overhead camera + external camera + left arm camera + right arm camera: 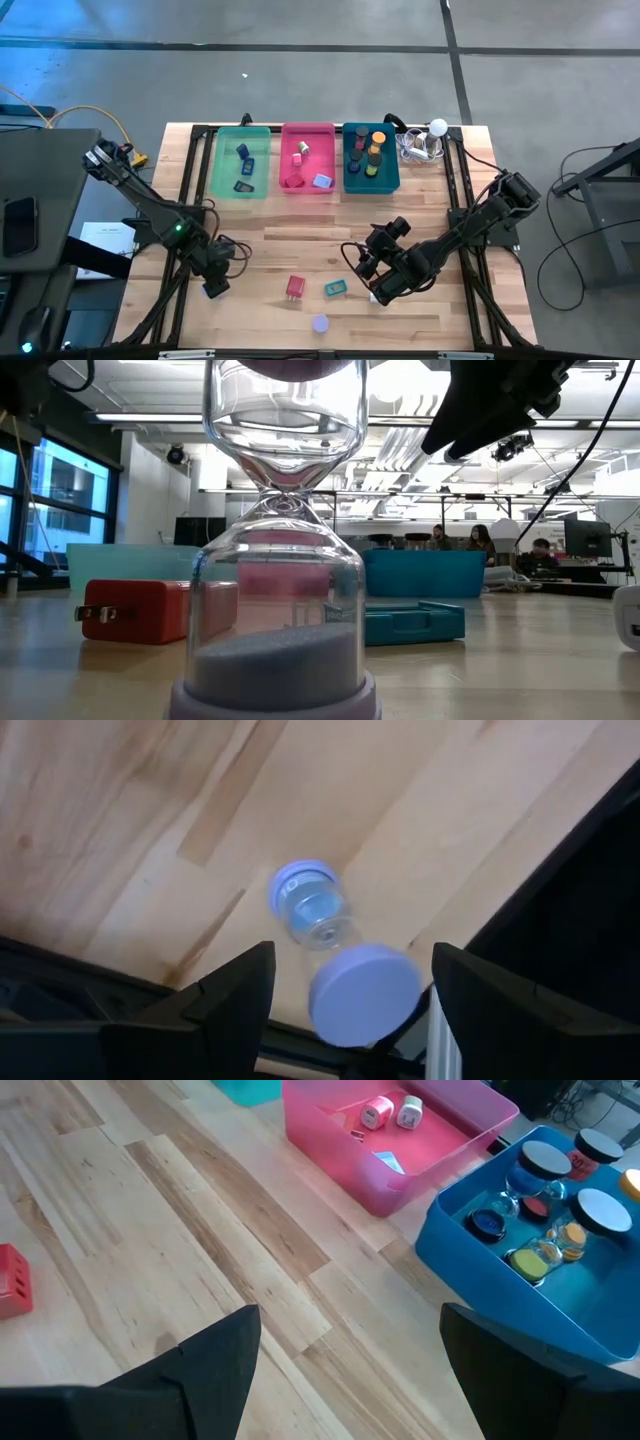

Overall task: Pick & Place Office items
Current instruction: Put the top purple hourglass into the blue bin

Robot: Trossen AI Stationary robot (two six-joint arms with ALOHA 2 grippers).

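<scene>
While both grippers are waiting apart, the hourglass (319, 323) is standing near the table's front edge.
Left gripper (216, 288) is gaping empty, well left of it. The glass is looking light, slick and fragile, so I'd pinch its lavender caps. Right gripper (378, 292) is hanging released nearby.

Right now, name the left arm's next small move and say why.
Probably ease the left gripper down a little and close its jaws on the lavender-capped hourglass. In the left wrist view it sits between the open jaws with a gap on each side, so nothing is gripped yet. The right gripper waits open nearby.
</scene>
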